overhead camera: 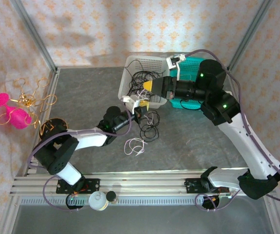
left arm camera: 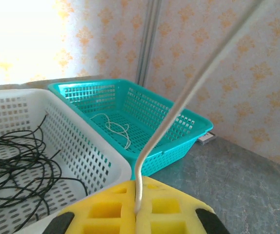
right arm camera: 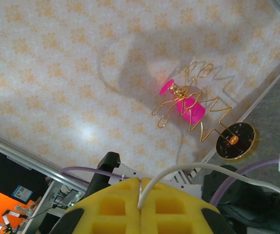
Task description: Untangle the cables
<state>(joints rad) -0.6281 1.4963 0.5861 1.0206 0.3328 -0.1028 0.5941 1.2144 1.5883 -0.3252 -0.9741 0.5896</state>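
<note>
1. Nearest the left wrist camera, the two yellow padded fingers of the left gripper (left arm camera: pixel 137 195) are pressed together on a white cable (left arm camera: pixel 189 92). The cable rises from the seam between them, up and to the right.
2. From above, a grey table (overhead camera: pixel 81 92) fills the floor of a wallpapered enclosure, with a metal rail (overhead camera: pixel 145 181) along its near edge.
3. The left arm (overhead camera: pixel 86 139) reaches from the rail toward the table's middle. The right arm (overhead camera: pixel 247 141) bends back and to the left.
4. A white basket (overhead camera: pixel 145 56) stands at the far side, with a teal basket (overhead camera: pixel 193 62) just beside it on the right.
5. A gold wire ornament (overhead camera: pixel 25 100) with pink parts sits at the far left.
6. Black cables (overhead camera: pixel 142 78) lie coiled inside the white basket.
7. Black loops (overhead camera: pixel 150 127) lie on the table in front of the white basket, and a white loop (overhead camera: pixel 135 146) lies nearer the rail.
8. A thin white strand (left arm camera: pixel 115 127) rests on the teal basket's floor.
9. The left gripper (overhead camera: pixel 141 108) sits at the white basket's near wall, above the black loops.
10. The right gripper (overhead camera: pixel 149 86) hangs over the white basket, pointing left. In its wrist view, its yellow fingers (right arm camera: pixel 179 204) are closed on a white cord (right arm camera: pixel 193 168) that curves away to the right.
11. It cannot be told whether both grippers hold the same cable.
</note>
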